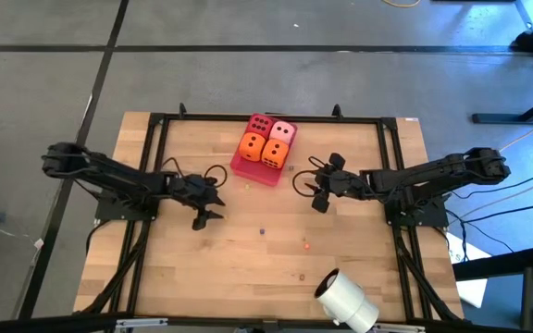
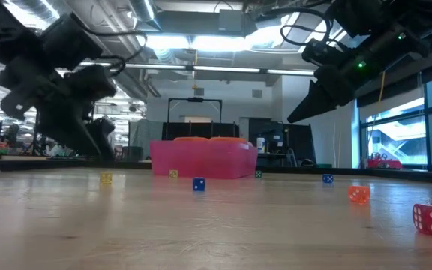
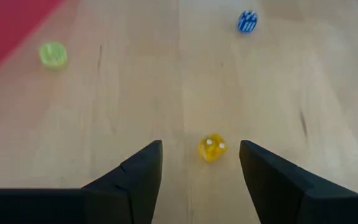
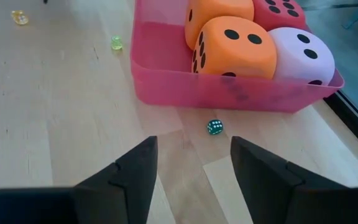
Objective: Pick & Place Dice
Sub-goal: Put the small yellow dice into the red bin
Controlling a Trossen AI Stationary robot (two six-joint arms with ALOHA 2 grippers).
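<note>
Wooden table (image 1: pixel 276 268) under office lights bears boxed dice (image 1: pixel 267 141); left claw (image 3: pixel 201 171) and right claw (image 4: pixel 193 165) gape empty.

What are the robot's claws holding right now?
Nothing. The left claw is open above a small yellow die without gripping it. The right claw is open and empty near the pink tray.

Four big dice (image 1: pixel 268 141) packed together in red tray (image 1: pixel 248 170)
</note>
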